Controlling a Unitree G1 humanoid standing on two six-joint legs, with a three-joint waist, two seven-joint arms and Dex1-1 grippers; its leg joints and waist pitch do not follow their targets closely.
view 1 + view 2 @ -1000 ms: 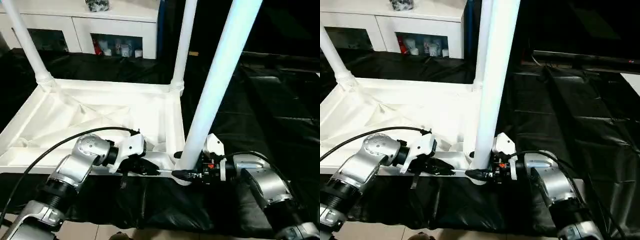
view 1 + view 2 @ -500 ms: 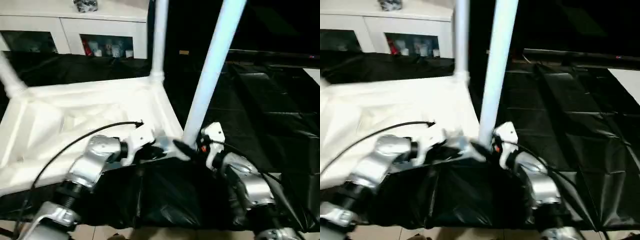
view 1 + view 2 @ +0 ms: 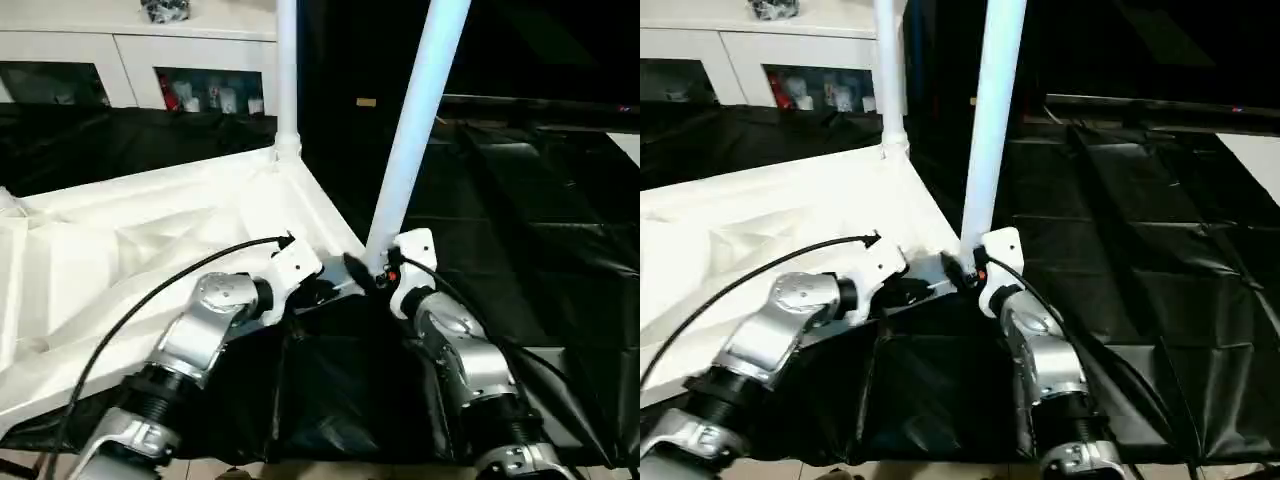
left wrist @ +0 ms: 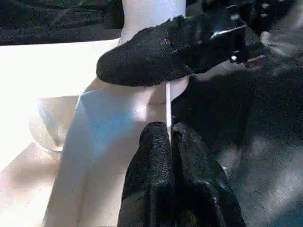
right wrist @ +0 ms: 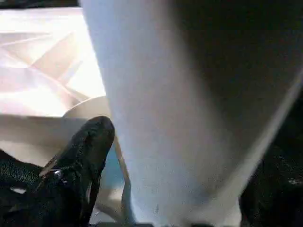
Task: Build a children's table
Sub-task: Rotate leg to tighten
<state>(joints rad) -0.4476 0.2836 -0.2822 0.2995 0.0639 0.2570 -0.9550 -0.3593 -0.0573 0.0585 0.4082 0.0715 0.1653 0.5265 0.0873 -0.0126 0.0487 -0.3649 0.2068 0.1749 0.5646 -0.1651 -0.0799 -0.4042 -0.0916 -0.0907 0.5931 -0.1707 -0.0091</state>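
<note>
While your head camera looks down over both forearms, the children's table (image 3: 150,220) lies upside down on the black-draped worktop (image 3: 540,230) across the left half of the frame. One leg (image 3: 286,80) stands in its far corner. Another leg (image 3: 415,130) rises at the near corner, at frame centre. Your left tool (image 4: 171,142) is pressed together on a thin white edge there. Your right tool (image 3: 362,275) straddles that leg's base, fingers (image 5: 87,151) spread either side.

An indoor test or demonstration room is suggested: a work surface (image 3: 560,230) is draped in black sheeting, and white cabinets (image 3: 130,60) with glass-fronted compartments holding small items are seen along the back wall.
</note>
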